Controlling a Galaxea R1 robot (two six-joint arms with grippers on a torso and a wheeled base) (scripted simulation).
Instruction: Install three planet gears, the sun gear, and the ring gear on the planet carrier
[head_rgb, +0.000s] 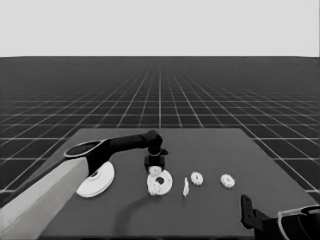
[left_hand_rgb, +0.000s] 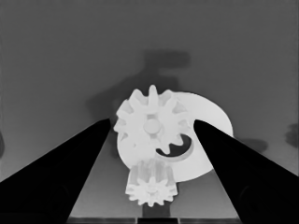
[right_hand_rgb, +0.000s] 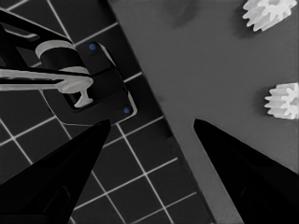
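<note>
The smaller round part lies at mid-table and carries two small gears. In the left wrist view one gear sits over the upper left of that part and a second gear sits at its rim. My left gripper hangs just above it, open, its fingers standing either side of the first gear without touching it. Two more gears lie loose to the right. The larger round part lies to the left, partly hidden by my left arm.
A thin white piece stands between the smaller round part and the loose gears. My right gripper is parked open at the table's near right corner. Its wrist view shows two gears, the table edge, floor grid and dark machinery.
</note>
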